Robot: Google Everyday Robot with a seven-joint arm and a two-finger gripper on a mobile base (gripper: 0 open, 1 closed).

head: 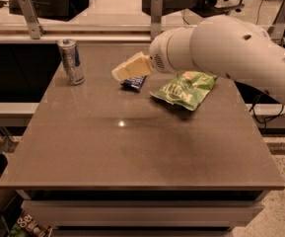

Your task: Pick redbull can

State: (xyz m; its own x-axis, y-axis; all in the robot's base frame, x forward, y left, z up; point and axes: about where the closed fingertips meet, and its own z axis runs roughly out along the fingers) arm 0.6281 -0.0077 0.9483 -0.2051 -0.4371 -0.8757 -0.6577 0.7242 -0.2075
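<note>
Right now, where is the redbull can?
Camera view: the redbull can stands upright near the far-left corner of the table; the gripper hovers to its right, near the blue snack bar.

Lab-like workroom, rows of worktables (113, 8), cables (269, 113), gripper (118, 73) above table (132, 154)
</note>
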